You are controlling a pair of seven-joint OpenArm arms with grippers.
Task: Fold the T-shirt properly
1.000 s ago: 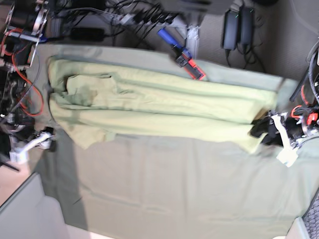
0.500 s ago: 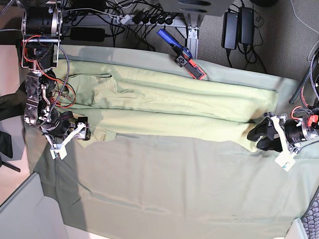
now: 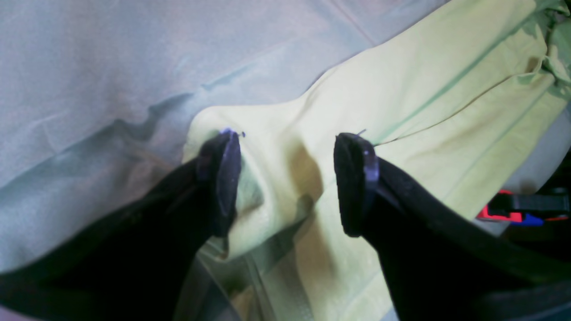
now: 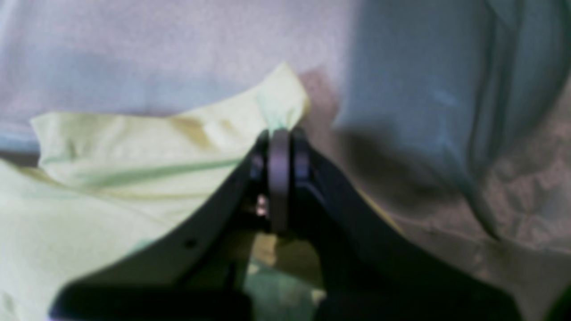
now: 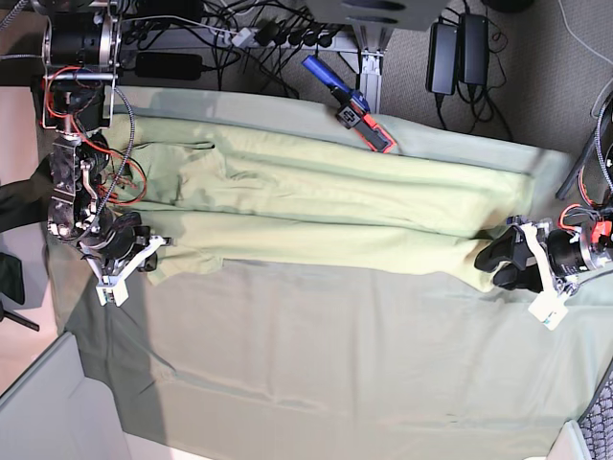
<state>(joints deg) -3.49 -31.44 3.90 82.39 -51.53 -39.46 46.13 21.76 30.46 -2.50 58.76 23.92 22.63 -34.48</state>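
Note:
The light olive T-shirt [image 5: 326,206] lies folded into a long band across the grey-green tablecloth [image 5: 335,364]. My right gripper [image 5: 153,251] is at the band's near left corner. In the right wrist view the right gripper [image 4: 279,133] is shut, with the T-shirt [image 4: 134,147] corner bunched at its tips. My left gripper [image 5: 490,264] is at the band's near right corner. In the left wrist view the left gripper [image 3: 287,178] is open, and its two fingers [image 3: 225,178] straddle a raised corner of the T-shirt [image 3: 401,89].
A blue and red tool [image 5: 350,105] lies at the cloth's far edge, also in the left wrist view as a tool [image 3: 508,214]. Power bricks [image 5: 458,53] and cables sit beyond the table. A dark garment [image 5: 14,201] hangs at the left edge.
My right arm came in from the left edge to the shirt's near left corner and its gripper closed there. The left gripper stayed open at the right corner.

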